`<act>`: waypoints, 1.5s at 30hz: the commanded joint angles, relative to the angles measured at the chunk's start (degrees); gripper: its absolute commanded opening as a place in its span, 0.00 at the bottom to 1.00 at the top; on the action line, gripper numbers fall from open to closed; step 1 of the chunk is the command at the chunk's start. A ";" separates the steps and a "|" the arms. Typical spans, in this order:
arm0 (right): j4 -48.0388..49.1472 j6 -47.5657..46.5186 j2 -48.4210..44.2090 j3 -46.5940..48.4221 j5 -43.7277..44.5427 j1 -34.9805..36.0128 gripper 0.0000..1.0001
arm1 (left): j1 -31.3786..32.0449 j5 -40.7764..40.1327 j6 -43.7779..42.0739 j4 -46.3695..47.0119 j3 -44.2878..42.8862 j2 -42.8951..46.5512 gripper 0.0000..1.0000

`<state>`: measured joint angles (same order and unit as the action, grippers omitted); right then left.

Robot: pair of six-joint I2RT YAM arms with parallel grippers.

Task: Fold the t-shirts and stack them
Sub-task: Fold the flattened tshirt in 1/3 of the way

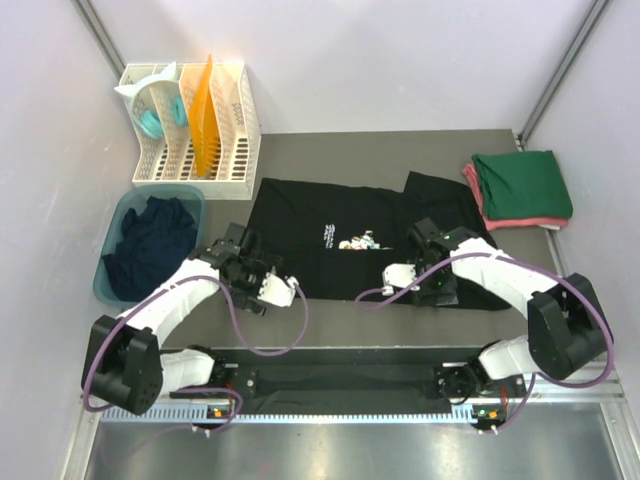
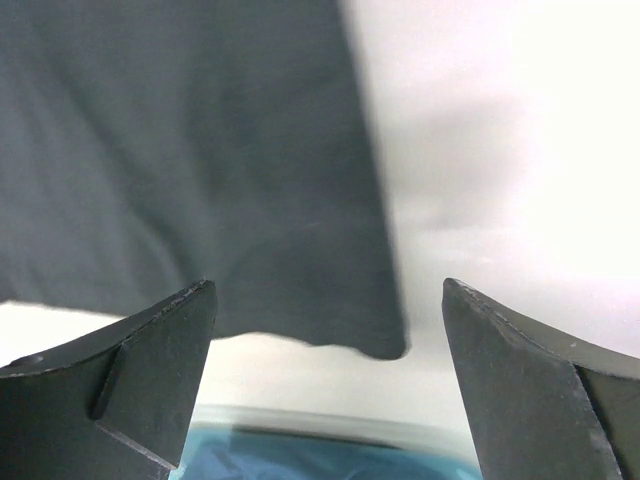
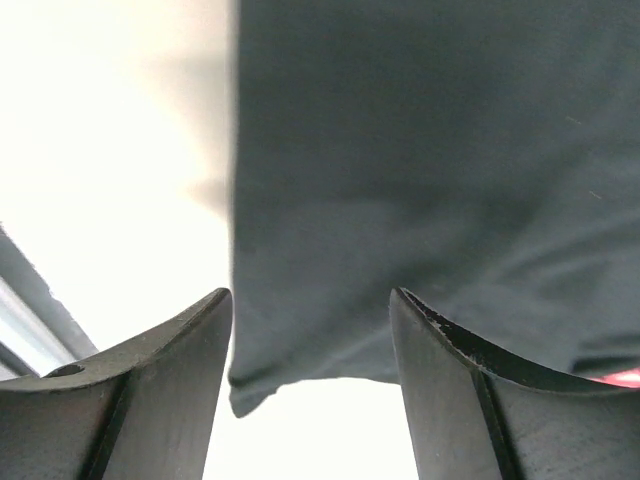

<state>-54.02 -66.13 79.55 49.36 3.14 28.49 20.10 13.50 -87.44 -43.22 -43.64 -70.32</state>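
A black t-shirt (image 1: 330, 225) with a small white-and-coloured chest print lies spread flat on the dark table. My left gripper (image 1: 240, 250) is open and empty above its left edge. In the left wrist view a corner of the shirt (image 2: 200, 150) lies just beyond the open left gripper (image 2: 327, 290). My right gripper (image 1: 430, 238) is open and empty over the shirt's right part. In the right wrist view another corner of the shirt (image 3: 420, 150) lies beyond the open right gripper (image 3: 310, 295). A folded dark green shirt (image 1: 522, 180) lies on a pinkish-red one (image 1: 520, 223) at the back right.
A teal-blue tub (image 1: 110, 250) at the left holds a crumpled navy shirt (image 1: 150, 245). The tub also shows in the left wrist view (image 2: 320, 455). A white slotted rack (image 1: 235, 130) stands at the back left. The pinkish-red shirt's edge (image 3: 625, 378) shows in the right wrist view.
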 commanded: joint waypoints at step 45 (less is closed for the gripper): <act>4.37 4.26 5.62 -4.01 -2.87 9.83 0.12 | 1.26 -1.54 -7.75 -11.35 -0.05 -5.18 0.69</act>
<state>-45.25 -60.34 87.74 46.72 5.50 36.05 21.28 10.83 -93.17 -48.14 -42.92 -78.52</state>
